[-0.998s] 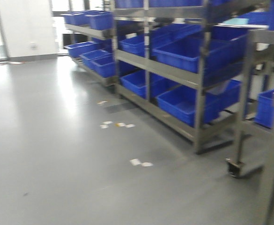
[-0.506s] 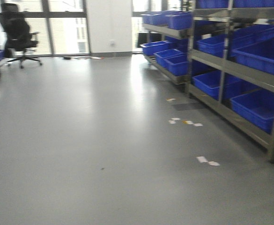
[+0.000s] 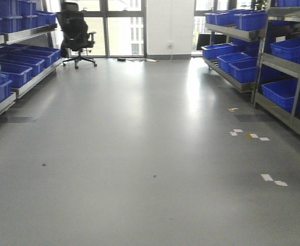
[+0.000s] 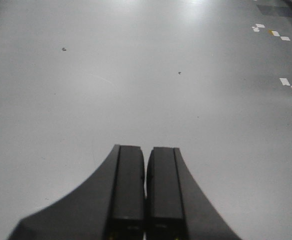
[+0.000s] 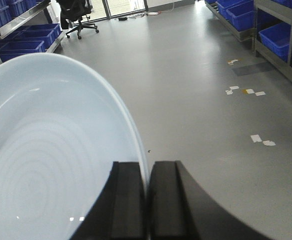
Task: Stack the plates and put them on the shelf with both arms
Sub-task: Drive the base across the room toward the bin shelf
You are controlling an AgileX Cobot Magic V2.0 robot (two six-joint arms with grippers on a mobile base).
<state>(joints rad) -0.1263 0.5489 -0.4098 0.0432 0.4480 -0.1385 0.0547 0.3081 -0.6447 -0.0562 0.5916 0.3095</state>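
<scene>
In the right wrist view a large pale bluish-white plate (image 5: 46, 150) fills the left half, held on edge. My right gripper (image 5: 146, 165) is shut on its rim, one finger on each face. Whether a second plate lies against it I cannot tell. My left gripper (image 4: 146, 149) is shut with nothing between its fingers and hangs over bare grey floor. Neither gripper shows in the front view. Metal shelves with blue bins line both sides of the aisle, a right rack (image 3: 285, 66) and a left rack (image 3: 21, 77).
A black office chair (image 3: 77, 32) stands at the far end by the windows. White and yellow tape marks (image 3: 273, 179) dot the grey floor near the right rack. Open floor (image 3: 139, 154) runs down the middle of the aisle.
The front view has swung left: the right rack slid from centre to the right edge, and the chair and the left rack came into view.
</scene>
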